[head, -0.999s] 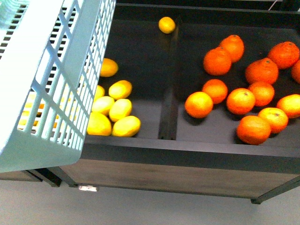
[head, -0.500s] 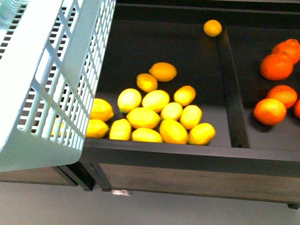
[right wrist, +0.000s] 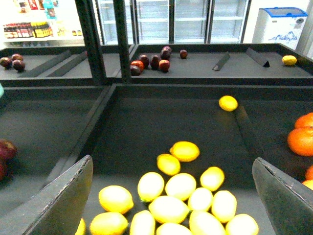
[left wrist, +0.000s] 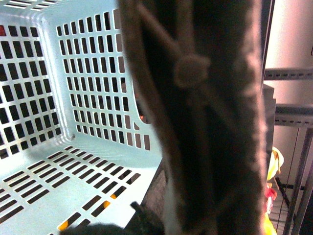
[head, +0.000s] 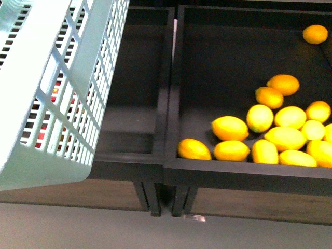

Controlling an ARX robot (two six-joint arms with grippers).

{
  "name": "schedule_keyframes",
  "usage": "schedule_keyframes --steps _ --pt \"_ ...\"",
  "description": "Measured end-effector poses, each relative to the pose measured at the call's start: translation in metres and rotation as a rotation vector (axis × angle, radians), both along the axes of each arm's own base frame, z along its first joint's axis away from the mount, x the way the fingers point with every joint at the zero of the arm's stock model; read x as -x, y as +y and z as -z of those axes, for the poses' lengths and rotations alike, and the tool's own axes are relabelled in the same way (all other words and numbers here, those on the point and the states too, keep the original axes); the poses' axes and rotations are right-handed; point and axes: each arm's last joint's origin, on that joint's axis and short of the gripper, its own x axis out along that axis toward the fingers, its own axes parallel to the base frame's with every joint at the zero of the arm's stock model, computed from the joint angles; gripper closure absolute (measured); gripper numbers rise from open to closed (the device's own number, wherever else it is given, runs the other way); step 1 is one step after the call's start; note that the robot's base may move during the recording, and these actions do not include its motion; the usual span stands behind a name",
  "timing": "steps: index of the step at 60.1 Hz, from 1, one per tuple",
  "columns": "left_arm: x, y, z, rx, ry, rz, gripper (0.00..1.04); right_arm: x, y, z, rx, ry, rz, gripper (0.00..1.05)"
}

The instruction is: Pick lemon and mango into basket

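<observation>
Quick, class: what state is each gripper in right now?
Left gripper: closed on the basket handle, holding the basket.
Right gripper: open, holding nothing.

Basket (head: 52,104): pale aqua, slotted lattice on walls and floor. Handle (left wrist: 205,122): brown, blurred, possibly ribbed. Red glimpsed through basket slots. Lemon (head: 315,34): yellow-orange. Oblong fruits (head: 231,127): bright yellow, some orange-tinged. Bins (head: 171,171): matte black. Far-shelf fruits (right wrist: 151,61): dark red. Oranges (right wrist: 303,139): vivid orange.
</observation>
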Motion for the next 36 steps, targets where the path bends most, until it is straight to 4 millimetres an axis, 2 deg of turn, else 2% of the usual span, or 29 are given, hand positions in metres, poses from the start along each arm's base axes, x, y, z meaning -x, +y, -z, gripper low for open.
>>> schedule_keyframes --steps 36 --pt "-0.0009 0.0036 -0.0001 -0.021 -0.002 -0.042 1.0 0.0001 0.0001 0.0 0.0 0.0 -0.006 0.09"
